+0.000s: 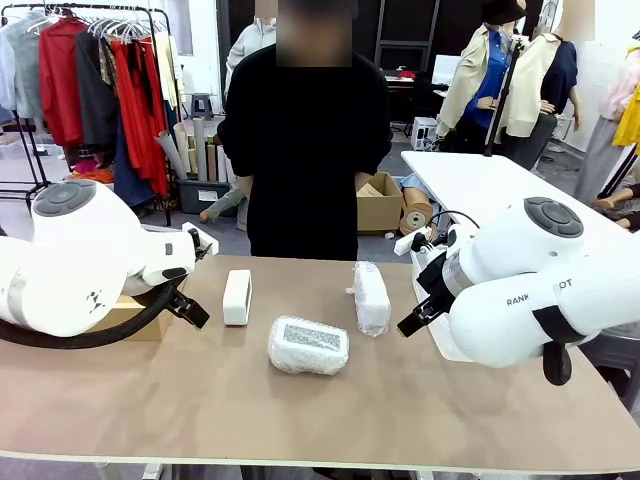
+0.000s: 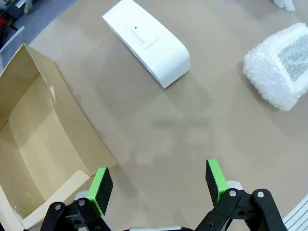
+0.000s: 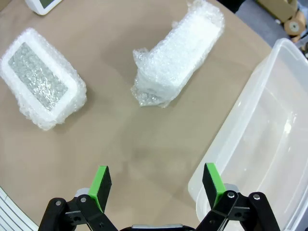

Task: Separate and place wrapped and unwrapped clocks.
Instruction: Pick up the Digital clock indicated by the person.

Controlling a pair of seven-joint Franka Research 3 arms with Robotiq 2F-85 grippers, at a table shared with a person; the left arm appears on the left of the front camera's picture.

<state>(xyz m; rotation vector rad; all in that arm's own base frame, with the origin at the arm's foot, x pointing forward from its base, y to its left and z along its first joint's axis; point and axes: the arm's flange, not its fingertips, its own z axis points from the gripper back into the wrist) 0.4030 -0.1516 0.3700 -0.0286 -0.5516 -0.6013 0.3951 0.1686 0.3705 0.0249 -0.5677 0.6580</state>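
Showing grey face, wrapped clock point(image 1: 308, 345); second bundle point(image 1: 371, 297) whitish; bare clock point(image 1: 237, 297) white, rounded; left gripper point(image 2: 159, 185), right gripper point(image 3: 158, 185) gaping, empty.

Bare clock point(image 1: 237, 297) left, face-up wrapped clock point(image 1: 308, 345) centre front, second wrapped clock point(image 1: 371, 297) right, all on table point(image 1: 200, 420).

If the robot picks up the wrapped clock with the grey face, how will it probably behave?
The clock lies flat and wide, so it should not roll or tip. Its bubble wrap looks soft and glossy, so it may give and slip a little. Inside, it is probably stiff.
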